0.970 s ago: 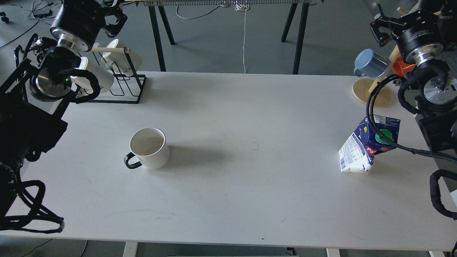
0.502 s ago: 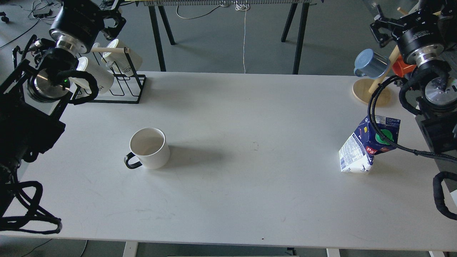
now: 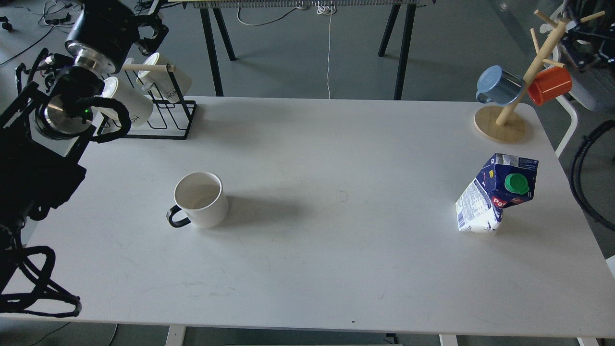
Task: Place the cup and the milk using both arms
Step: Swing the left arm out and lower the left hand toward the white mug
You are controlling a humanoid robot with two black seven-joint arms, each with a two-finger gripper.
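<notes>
The cup (image 3: 201,199), a plain white mug with a black loop handle pointing to the front left, stands upright and empty on the white table (image 3: 326,269), left of centre. The milk (image 3: 498,193), a dark blue and white carton with a green cap, stands upright at the right side of the table. My left gripper (image 3: 150,30) is raised above the black mug rack at the far left, well away from the cup; it is dark and its fingers cannot be told apart. My right gripper (image 3: 579,43) is a dark shape at the top right edge, behind the wooden mug tree.
A black wire rack (image 3: 166,117) with smooth cream mugs (image 3: 166,74) stands at the back left. A wooden mug tree (image 3: 504,122) with a blue mug (image 3: 499,85) and an orange mug (image 3: 550,85) stands at the back right. A black cable (image 3: 581,173) hangs beside the table's right edge.
</notes>
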